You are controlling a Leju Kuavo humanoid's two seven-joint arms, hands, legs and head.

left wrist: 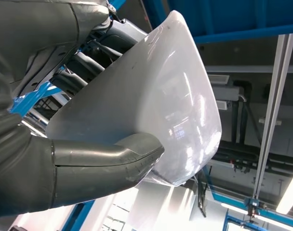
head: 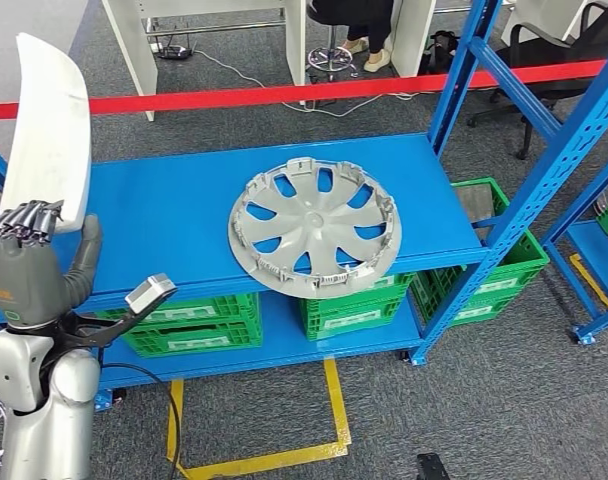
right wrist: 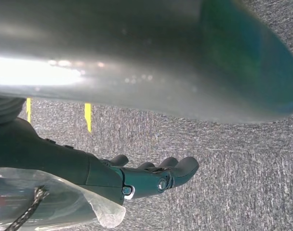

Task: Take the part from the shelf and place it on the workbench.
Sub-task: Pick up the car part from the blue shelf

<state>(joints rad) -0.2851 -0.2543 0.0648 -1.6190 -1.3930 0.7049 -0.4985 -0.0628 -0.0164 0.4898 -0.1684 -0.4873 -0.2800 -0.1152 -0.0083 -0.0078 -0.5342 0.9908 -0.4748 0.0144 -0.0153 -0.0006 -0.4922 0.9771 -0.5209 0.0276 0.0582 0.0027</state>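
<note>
L hand point(head: 25, 265) grips the white curved panel point(head: 48, 130) at its lower end, thumb on one face and fingers on the other; the part's long axis stands near upright, rising from the hand at the head view's left edge. The part is clear of the blue shelf point(head: 173, 215), which carries a grey wheel cover point(head: 314, 227) roughly straight ahead of the robot. R hand point(right wrist: 156, 175) hangs over grey carpet, fingers extended, holding nothing; the workbench can't be identified, so judged next step: carry w/ L arm.
</note>
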